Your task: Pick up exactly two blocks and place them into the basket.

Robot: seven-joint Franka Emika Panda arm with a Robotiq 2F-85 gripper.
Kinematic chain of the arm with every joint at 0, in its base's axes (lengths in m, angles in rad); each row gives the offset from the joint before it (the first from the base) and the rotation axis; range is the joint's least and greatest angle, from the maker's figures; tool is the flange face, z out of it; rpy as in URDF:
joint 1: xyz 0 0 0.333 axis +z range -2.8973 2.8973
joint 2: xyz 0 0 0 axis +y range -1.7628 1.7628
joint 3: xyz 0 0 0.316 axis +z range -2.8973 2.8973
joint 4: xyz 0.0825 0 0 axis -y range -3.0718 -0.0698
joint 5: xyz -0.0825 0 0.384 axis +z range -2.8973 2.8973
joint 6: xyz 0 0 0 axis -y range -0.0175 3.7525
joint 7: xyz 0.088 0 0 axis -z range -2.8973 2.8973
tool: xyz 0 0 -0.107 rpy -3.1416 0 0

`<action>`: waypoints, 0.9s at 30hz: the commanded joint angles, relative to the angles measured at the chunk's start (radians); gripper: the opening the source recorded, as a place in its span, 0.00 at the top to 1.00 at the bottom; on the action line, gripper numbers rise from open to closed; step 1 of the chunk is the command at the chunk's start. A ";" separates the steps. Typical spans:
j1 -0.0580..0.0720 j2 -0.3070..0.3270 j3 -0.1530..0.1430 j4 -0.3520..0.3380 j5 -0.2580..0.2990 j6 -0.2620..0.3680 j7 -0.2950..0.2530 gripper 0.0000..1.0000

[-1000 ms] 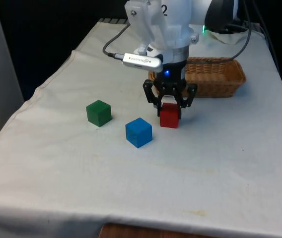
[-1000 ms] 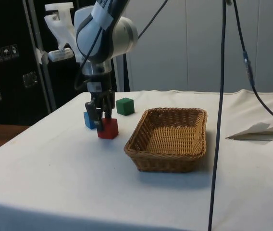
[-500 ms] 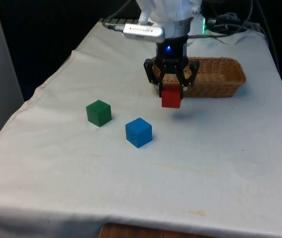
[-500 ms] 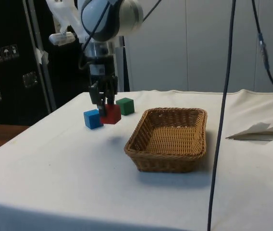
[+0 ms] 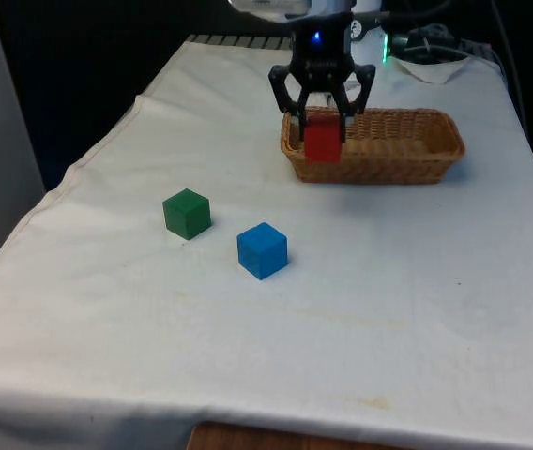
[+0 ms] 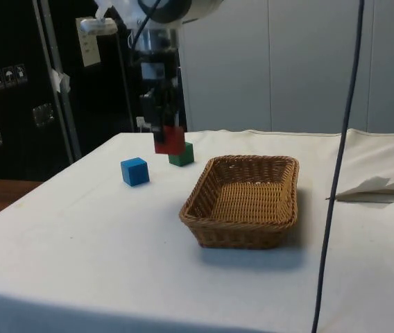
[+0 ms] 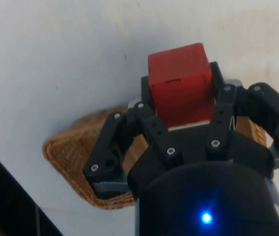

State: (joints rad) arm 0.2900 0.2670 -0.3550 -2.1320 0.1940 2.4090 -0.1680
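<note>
White-clothed bench (image 5: 417, 309): the claw (image 5: 322, 120) is raised clear of the cloth, fingers pinching the red block (image 5: 322, 142) between them. In the front view, the basket (image 5: 435, 155) lies at the block's 3 o'clock, and the blue block (image 5: 262, 249) and green block (image 5: 187, 213) rest toward 7 o'clock.
</note>
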 commanded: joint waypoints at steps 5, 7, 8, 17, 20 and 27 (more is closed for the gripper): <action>0.003 -0.105 -0.012 -0.066 -0.046 -0.026 0.009 1.00; 0.003 -0.134 -0.013 -0.083 -0.055 -0.032 0.012 1.00; 0.003 -0.160 -0.013 -0.099 -0.063 -0.035 0.015 1.00; 0.002 -0.253 -0.009 -0.160 -0.088 -0.033 0.028 1.00; 0.002 -0.284 -0.006 -0.180 -0.098 -0.031 0.033 1.00; 0.003 -0.350 0.000 -0.223 -0.126 -0.036 0.047 1.00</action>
State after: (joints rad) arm 0.2930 -0.0830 -0.3550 -2.3550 0.0680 2.3730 -0.1210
